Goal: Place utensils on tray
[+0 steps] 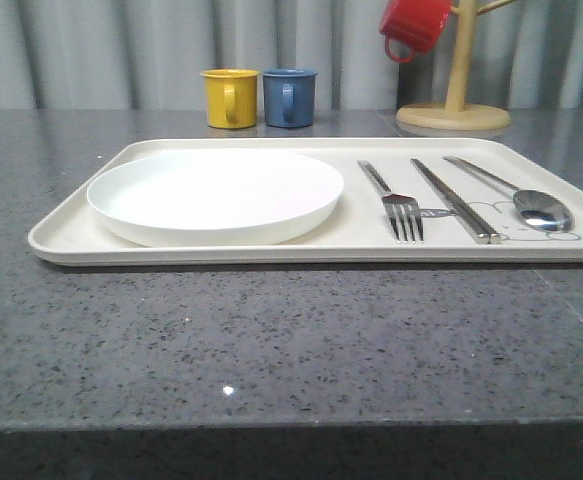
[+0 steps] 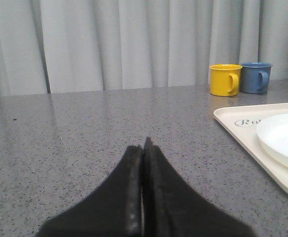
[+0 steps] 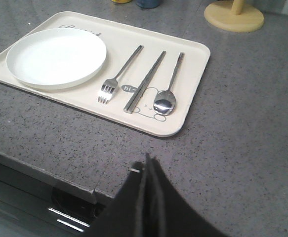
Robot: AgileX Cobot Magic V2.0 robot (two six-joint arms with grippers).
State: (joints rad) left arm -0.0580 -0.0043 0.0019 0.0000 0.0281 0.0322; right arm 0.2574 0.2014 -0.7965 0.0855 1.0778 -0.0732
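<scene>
From the front, the cream tray [image 1: 221,255] lies flat on the grey speckled worktop [image 1: 271,350] with everything already on it: the white plate [image 1: 215,195] at its left end, then the fork [image 1: 392,200], the chopsticks [image 1: 456,200] and the spoon [image 1: 516,195] side by side to the right, each one's long axis running front to back, the fork tines and spoon bowl toward the near rim and the handles pointing away toward the yellow cup [image 1: 230,97] and blue cup [image 1: 289,97]. A red cup [image 1: 414,25] hangs on a wooden stand [image 1: 454,95] behind. From the left wrist, the left pincer [image 2: 144,148] hangs low over bare worktop, its fingers pressed together on nothing, with the tray's corner and the plate off to one side, well apart from it. From the right wrist, the right pincer [image 3: 146,165] is likewise closed and empty, above the worktop's near edge just beside the tray's long rim, looking down on the three pieces lying roughly parallel. The task looks finished to me; the risk I see now is an arm clipping the tray rim and sending the chopsticks rolling into the fork or spoon.
</scene>
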